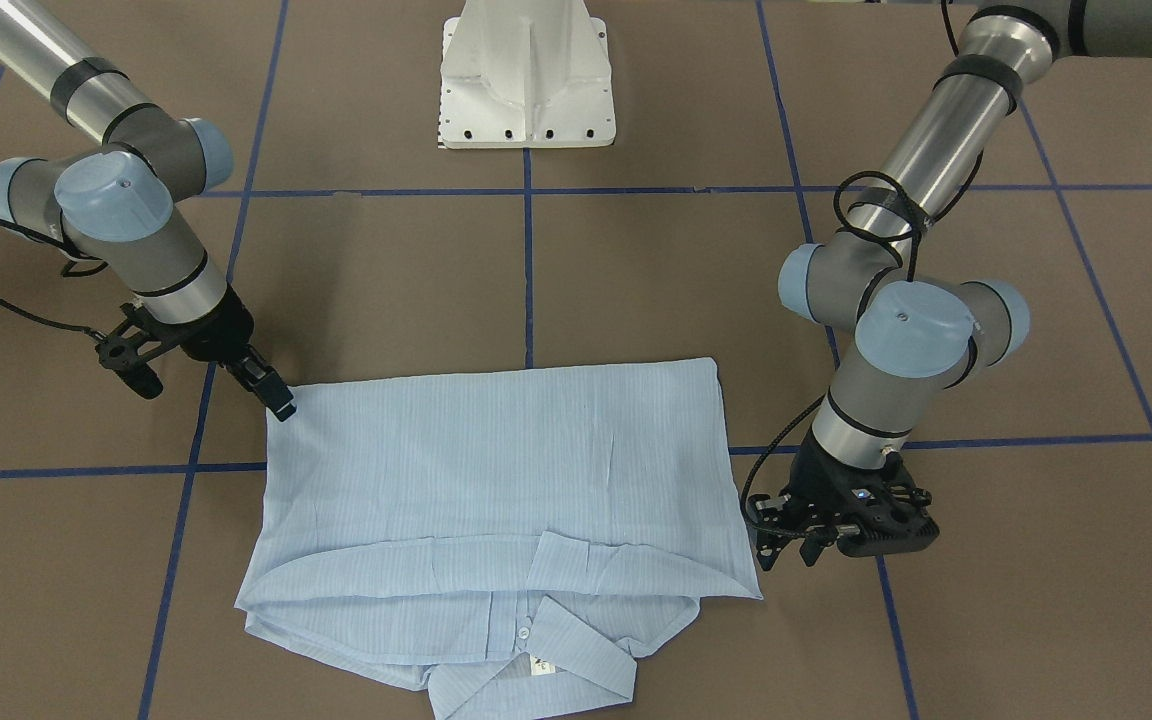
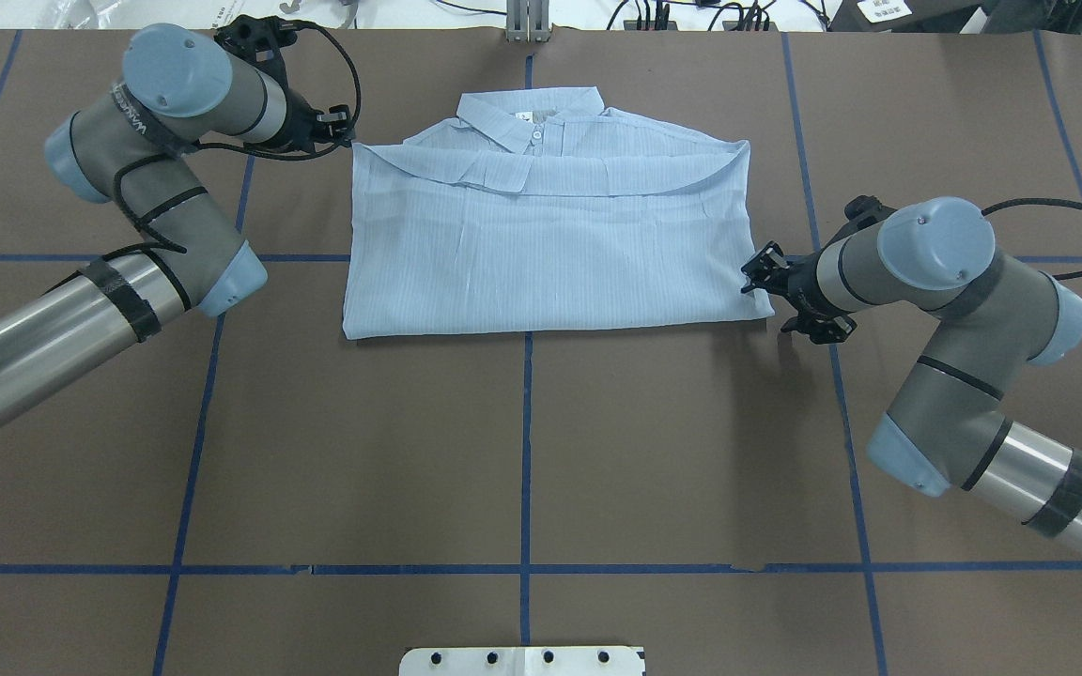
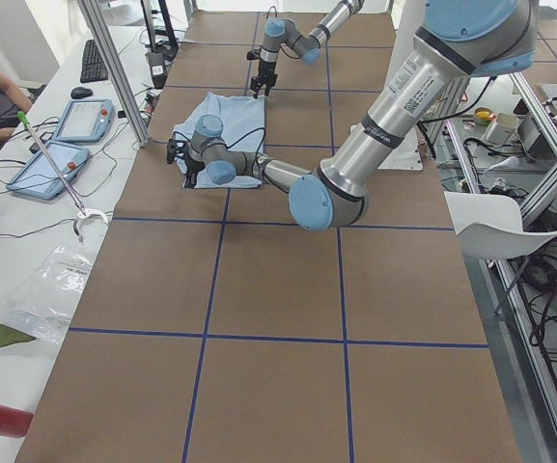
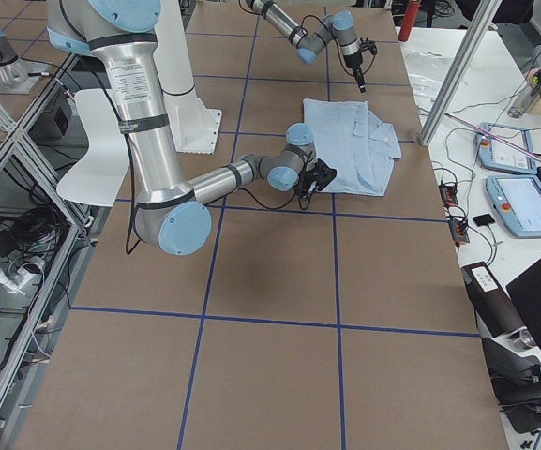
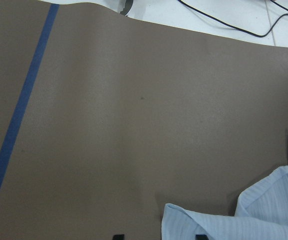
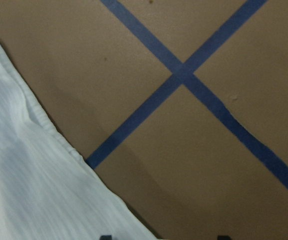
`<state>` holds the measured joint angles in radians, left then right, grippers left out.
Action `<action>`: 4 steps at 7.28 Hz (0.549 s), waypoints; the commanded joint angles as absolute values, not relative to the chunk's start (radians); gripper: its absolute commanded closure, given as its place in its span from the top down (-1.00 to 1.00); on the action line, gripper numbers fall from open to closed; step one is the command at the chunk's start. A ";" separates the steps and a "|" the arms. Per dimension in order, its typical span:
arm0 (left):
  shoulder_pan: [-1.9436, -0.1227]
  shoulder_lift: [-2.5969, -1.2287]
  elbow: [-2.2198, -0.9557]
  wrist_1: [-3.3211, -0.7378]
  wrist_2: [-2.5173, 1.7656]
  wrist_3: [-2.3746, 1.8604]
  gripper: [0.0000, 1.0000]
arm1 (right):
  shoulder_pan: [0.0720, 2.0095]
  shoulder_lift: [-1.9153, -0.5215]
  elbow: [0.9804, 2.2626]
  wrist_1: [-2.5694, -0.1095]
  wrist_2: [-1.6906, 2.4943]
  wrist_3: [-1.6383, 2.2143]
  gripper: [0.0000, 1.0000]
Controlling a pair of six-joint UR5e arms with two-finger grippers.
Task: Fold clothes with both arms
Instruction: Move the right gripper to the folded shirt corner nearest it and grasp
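**A:** How will the pale blue, finely striped long-sleeved shirt (image 2: pixel 541 253) handle?

**B:** It looks thin, soft and light. It will likely sag wherever it is lifted, and its layers may slide over one another, so a single layer could slip out of a pinch. It has nothing brittle on it except the small white buttons.

**A:** Where does it lie?

**B:** It lies flat on the brown table (image 2: pixel 522 451), in the upper centre of the overhead view. It is folded into a rough rectangle, with its collar (image 2: pixel 527 117) at the top edge of that shape.

**A:** Where should the arms take hold?

**B:** The corners of the two short sides look best. Each pinch should take all the layers together, so the cloth stays taut between the arms rather than bunching in the middle.

**A:** What is the left gripper (image 2: pixel 346 131) doing?

**B:** It sits just beside the shirt's upper left corner in the overhead view. Its wrist camera shows two black fingertips (image 5: pixel 118 236) at the bottom of the frame, standing apart. A curled edge of cloth lies between them. The jaws are spread and nothing is clamped.

**A:** And the right gripper (image 2: pixel 752 277)?

**B:** It is at the shirt's lower right corner in the overhead view, touching the cloth's edge or very nearly so. In its wrist view the fingertips (image 6: pixel 104 237) stand wider apart, and the shirt's edge runs diagonally in between them. It is also spread and holds nothing.
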<state>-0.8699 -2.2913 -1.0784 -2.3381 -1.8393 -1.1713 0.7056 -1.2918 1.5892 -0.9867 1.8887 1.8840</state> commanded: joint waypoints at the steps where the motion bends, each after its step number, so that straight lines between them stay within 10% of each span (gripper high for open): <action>1: -0.868 -2.290 -1.078 -2.341 -1.839 -1.201 0.13 | 0.699 -1.292 1.591 -0.988 1.888 1.888 -0.28; 2: -0.868 -2.289 -1.078 -2.341 -1.839 -1.201 0.13 | 0.699 -1.292 1.594 -0.988 1.888 1.888 -0.99; 4: -0.868 -2.289 -1.080 -2.339 -1.839 -1.203 0.13 | 0.701 -1.304 1.624 -0.988 1.893 1.887 -1.00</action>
